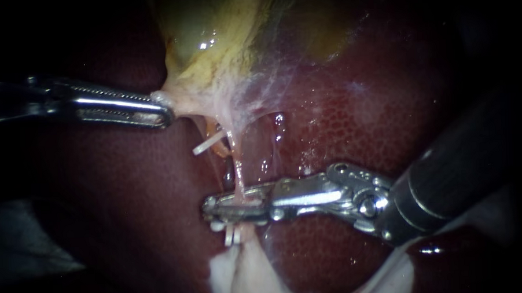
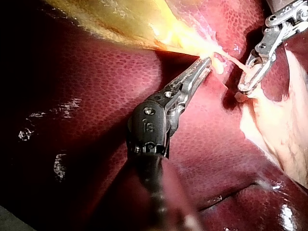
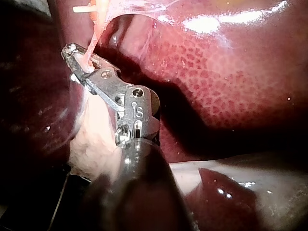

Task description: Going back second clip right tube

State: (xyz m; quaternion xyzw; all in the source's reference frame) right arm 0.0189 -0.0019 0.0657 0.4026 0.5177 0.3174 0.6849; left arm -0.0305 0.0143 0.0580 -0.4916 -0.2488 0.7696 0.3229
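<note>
Only a small stamped mark shows on the left instrument (image 2: 204,65) and on the right instrument (image 3: 76,60).

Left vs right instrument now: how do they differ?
The left instrument is slim and toothed, shut on the gallbladder; the right instrument is bulkier and lies across the tube. In the endoscope view, left sits above the upper clip, right below it. Both are bright metal.

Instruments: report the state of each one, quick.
Left instrument: jaws shut on pale tissue at the gallbladder's foot.
Right instrument: jaws closed, the tube lying between them.
</note>
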